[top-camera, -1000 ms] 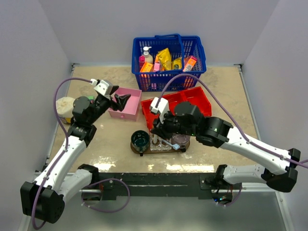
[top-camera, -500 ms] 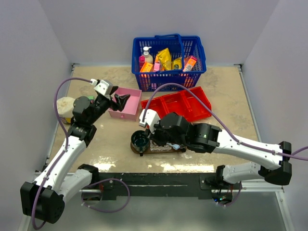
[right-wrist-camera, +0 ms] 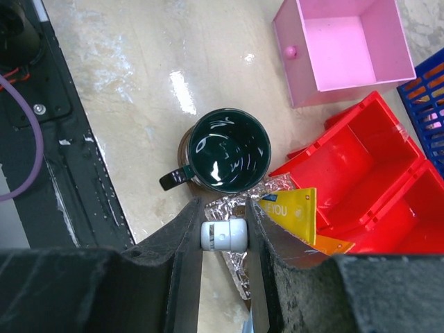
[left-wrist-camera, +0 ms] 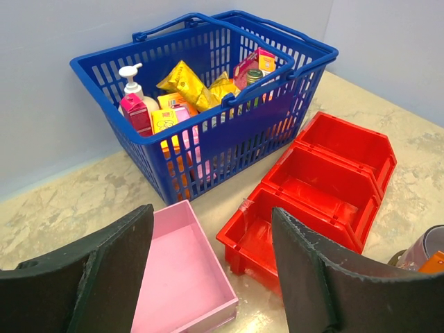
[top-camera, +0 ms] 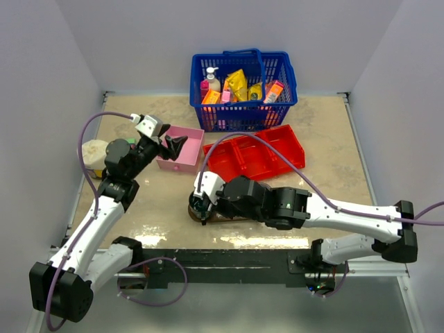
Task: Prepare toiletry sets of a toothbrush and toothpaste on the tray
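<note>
The right pincer (right-wrist-camera: 223,215) reaches over the tray (top-camera: 220,218), which lies at the 6 o'clock edge of the table (top-camera: 326,149), mostly hidden under the arm. Its fingers are closed partway on the white cap of the toothpaste (right-wrist-camera: 223,236), touching it on both sides. The yellow-to-orange body of the tube shows at 3 o'clock of the cap, past the right finger. The join between cap and body is hidden by that finger. Crinkled silver foil (right-wrist-camera: 239,206) lies under and around the cap.

A dark green mug (right-wrist-camera: 225,149) stands upright at 12 o'clock of the cap in the wrist view, its handle pointing to 8 o'clock. In the top view it sits at the 9 o'clock end of the tray.

The left pincer (left-wrist-camera: 211,211) hangs above the table, well apart from the tray, with its fingers spread wide and nothing between them. It is beside a pink box (top-camera: 182,151), which sits at 10 o'clock of the tray.

A red bin (top-camera: 253,154) with three compartments lies at 1 o'clock of the tray. A blue basket (top-camera: 243,83) of packets and bottles stands at the table's 12 o'clock edge.
</note>
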You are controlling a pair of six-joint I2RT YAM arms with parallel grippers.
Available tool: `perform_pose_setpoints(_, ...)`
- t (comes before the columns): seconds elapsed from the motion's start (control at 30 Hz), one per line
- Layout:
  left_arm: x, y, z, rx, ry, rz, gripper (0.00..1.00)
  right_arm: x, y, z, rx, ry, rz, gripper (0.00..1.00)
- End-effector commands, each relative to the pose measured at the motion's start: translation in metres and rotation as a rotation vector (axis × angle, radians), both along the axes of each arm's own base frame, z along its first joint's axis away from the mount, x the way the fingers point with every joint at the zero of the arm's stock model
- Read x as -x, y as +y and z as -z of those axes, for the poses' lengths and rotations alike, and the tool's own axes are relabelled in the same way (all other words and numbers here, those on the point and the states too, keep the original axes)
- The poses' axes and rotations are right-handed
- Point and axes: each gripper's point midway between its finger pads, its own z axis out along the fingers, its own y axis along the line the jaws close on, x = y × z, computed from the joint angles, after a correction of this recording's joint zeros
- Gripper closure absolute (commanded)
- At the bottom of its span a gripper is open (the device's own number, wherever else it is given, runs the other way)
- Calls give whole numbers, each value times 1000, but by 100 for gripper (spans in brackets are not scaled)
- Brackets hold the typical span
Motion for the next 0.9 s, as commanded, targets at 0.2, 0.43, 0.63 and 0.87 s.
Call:
perform_pose_setpoints(0.2, -2, 4, -15, -8, -58, -15, 27, 2, 12, 16, 36, -62, -4, 100)
perform_pose_setpoints(0.43, -3, 3, -14, -9, -55, -11, 27, -1, 13, 26, 52, -86, 8, 100)
perform_pose_setpoints(0.63, -3, 2, -13, -11, -52, -6, 27, -2, 13, 32, 47, -104, 11, 100)
perform_pose_setpoints(0.87, -3, 2, -12, -13, -50, -5, 27, -6, 9, 39, 45, -139, 20, 100)
